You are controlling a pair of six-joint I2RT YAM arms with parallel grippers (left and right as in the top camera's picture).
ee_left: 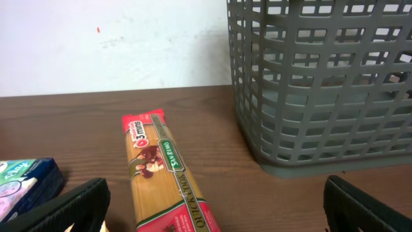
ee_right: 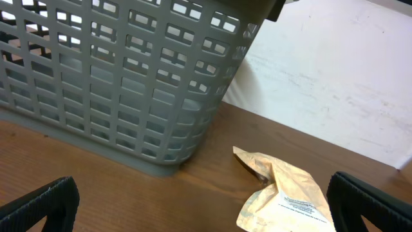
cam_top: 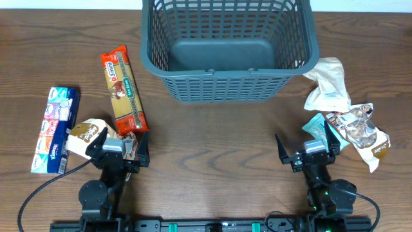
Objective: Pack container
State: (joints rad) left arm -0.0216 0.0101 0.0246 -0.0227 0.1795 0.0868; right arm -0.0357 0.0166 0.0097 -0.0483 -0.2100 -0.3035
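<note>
Ok, status: container (cam_top: 228,87) sits at the far centre of the tabletop (cam_top: 212,142), upright, with its near slotted wall facing both arms. Left pincer (cam_top: 119,149) is raised at the near left, fingers spread wide and pinching nothing. The near end of the spaghetti packet (cam_top: 123,90) lies in line with the gap between the fingers. That packet lies flat and runs away from the pincer toward the far left, leaning away from the container, not touching it. The left wrist view confirms this: the packet goes up the middle between the two dark fingers, with the container wall to the right of it. A small brown-and-white snack bag (cam_top: 84,134) lies just left of the pincer, partly under the arm. The tissue pack (cam_top: 56,130) lies flat further left, apart from the spaghetti packet. Right pincer (cam_top: 308,147) is at the near right, also spread, nothing between the fingers. A teal packet (cam_top: 317,127) lies right by its outer finger; cannot tell if they touch. A clear crumpled snack bag (cam_top: 360,132) lies just right of that. A beige crumpled pouch (cam_top: 328,87) lies beside the container's right near corner; the right wrist view shows it on the tabletop, close to the wall but apart from it.
</note>
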